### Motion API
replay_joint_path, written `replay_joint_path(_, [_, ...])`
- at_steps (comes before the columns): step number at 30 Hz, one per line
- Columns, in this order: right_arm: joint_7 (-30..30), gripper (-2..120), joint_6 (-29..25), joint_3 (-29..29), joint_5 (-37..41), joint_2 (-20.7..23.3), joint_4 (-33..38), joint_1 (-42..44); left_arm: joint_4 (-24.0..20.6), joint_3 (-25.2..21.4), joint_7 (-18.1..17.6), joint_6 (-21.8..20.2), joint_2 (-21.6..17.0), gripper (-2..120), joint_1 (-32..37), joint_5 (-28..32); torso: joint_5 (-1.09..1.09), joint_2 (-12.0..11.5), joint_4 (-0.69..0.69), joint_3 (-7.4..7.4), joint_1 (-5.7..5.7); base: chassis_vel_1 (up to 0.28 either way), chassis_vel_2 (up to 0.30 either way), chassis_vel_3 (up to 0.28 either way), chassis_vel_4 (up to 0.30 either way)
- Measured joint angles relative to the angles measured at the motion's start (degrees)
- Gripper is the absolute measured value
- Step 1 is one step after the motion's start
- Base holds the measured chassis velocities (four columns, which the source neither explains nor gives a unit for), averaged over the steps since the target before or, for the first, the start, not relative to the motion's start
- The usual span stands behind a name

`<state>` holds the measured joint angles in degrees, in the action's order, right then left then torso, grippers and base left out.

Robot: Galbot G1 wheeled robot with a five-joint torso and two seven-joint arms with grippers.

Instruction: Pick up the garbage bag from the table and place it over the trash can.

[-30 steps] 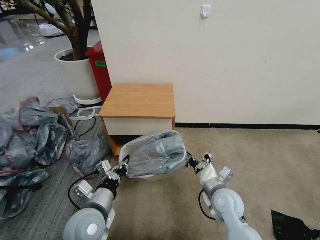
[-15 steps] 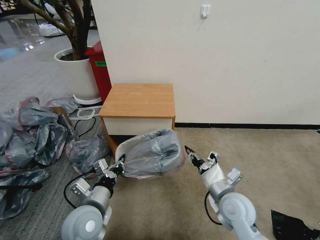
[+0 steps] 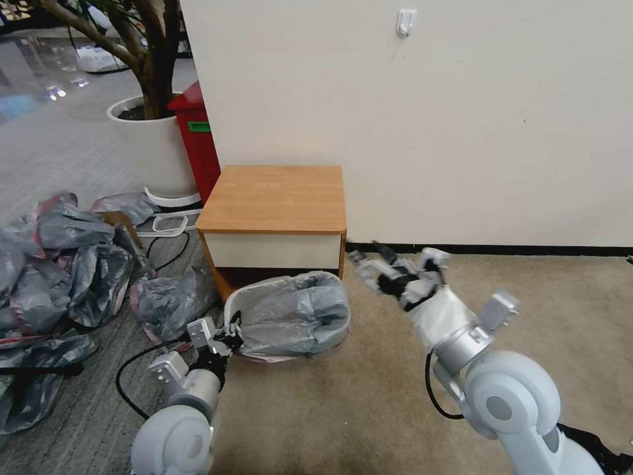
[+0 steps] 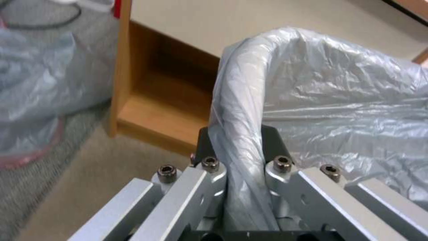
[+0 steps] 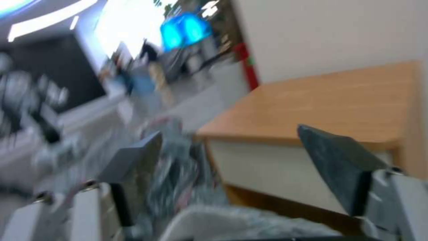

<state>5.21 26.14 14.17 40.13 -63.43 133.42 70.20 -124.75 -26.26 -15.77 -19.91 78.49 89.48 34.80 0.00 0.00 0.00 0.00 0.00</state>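
Observation:
The garbage bag [image 3: 297, 313], grey and crinkly with a pink band low down, is drawn over the trash can [image 3: 247, 290], whose pale rim shows through it. The can stands on the floor in front of the table [image 3: 273, 198]. My left gripper [image 3: 231, 332] is shut on the bag-covered rim at the can's left side. In the left wrist view the left gripper [image 4: 236, 144] has a dark finger on either side of the wrapped rim, with the bag [image 4: 334, 100] beyond. My right gripper [image 3: 370, 257] is open in the air, to the right of the can. In the right wrist view the right gripper [image 5: 236, 160] holds nothing.
A heap of grey bags [image 3: 59, 264] covers the floor at the left, with one more bag [image 3: 168, 300] beside the table. A red bin [image 3: 194, 142] and a white plant pot [image 3: 155, 148] stand behind. A black cable [image 3: 132, 376] loops near my left arm. Open carpet [image 3: 527, 297] lies to the right.
The bagged can has come down from a tilt to rest on the floor. My right gripper let go of the bag's right side, opened and rose to the right. The left gripper kept its hold.

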Motion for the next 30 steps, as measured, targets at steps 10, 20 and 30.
replay_joint_path(10, [4.84, 36, 1.64, -12.04, -16.52, 8.54, -2.93, -5.34, -3.19, 1.82, 2.62, 2.63, -1.22, 6, 1.11, -11.87, 0.00, 0.00, -0.01, 0.00, 0.00, 0.000, 0.000, 0.000, 0.000])
replay_joint_path(20, [4.93, 2, 3.20, -16.87, -22.92, 8.90, -4.18, -7.43, -3.72, 3.58, 3.63, 4.91, -1.46, 6, 1.26, -17.97, 0.00, 0.00, 0.00, 0.00, 0.00, 0.000, 0.000, 0.000, 0.000])
replay_joint_path(30, [4.29, 0, 4.88, -19.01, -23.16, 8.97, -4.80, -10.36, -3.27, 4.07, 4.70, 6.23, -1.39, 6, 1.22, -20.15, 0.00, 0.00, -0.01, 0.00, 0.00, 0.000, 0.000, 0.000, 0.000])
